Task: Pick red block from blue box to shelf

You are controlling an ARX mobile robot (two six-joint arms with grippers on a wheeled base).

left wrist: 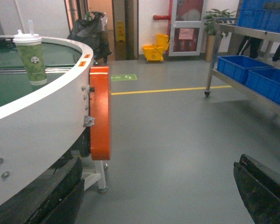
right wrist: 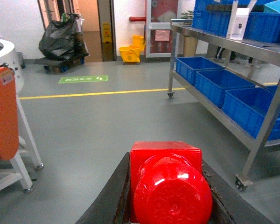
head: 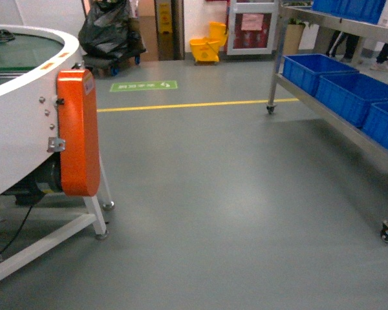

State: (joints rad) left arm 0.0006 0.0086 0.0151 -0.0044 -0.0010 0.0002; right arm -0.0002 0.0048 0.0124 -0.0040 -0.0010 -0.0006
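In the head view, neither tool shows. The shelf [head: 349,29] runs along the right edge of the floor [head: 220,194], with dark blue crates [head: 352,90] on its lower tier. A round white conveyor table [head: 26,90] with an orange guard [head: 77,132] fills the left side.

In the left wrist view, the left tool [left wrist: 158,196] stands wide, its two dark fingers [left wrist: 263,189] far apart at the bottom corners with nothing between them. A green lidded cup [left wrist: 31,58] stands on the conveyor table near its rim.

In the right wrist view, the right tool [right wrist: 170,196] clasps the red block [right wrist: 168,184], stud facing the camera, above the floor. The shelf stands to the right, apart from the block, crates on both tiers. A turquoise corner at the top right edge may be the blue box [right wrist: 279,6]; I cannot tell.
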